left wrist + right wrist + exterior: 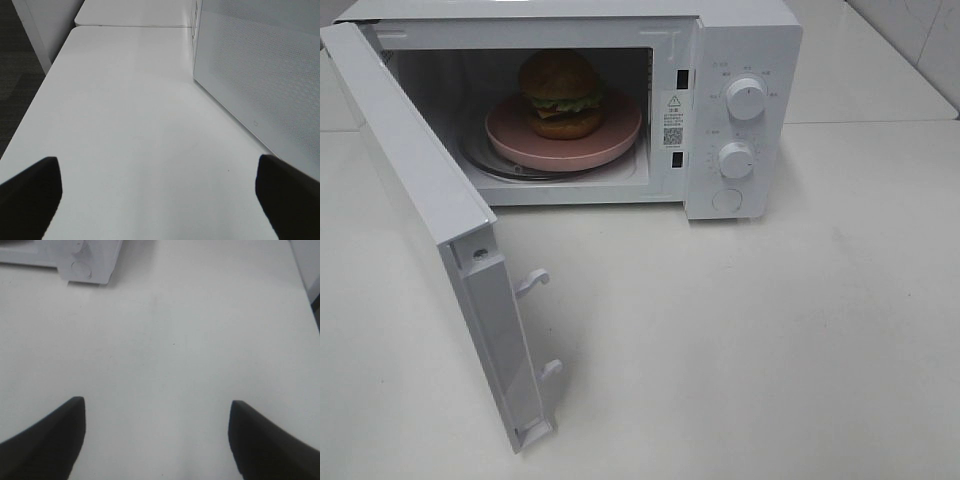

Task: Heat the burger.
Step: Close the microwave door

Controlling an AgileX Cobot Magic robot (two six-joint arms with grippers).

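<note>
Black fingers of left pincer (157,170) are spread, empty, over white bench (125,110), with the open white microwave door (260,75) just beside. Right pincer (156,407) is spread, empty, well apart from the knobs. Golden-bun burger (560,95) sits on round pink plate (620,135) inside white microwave (740,60). Door closing is likely next; the left arm is nearer.

The bench (770,330) is smooth, matt white. The microwave (745,40) casing is smooth, semi-gloss white; its door (260,75) panel looks finely perforated. The burger (560,75) bun is glossy; the plate (620,135) is matt pink.
</note>
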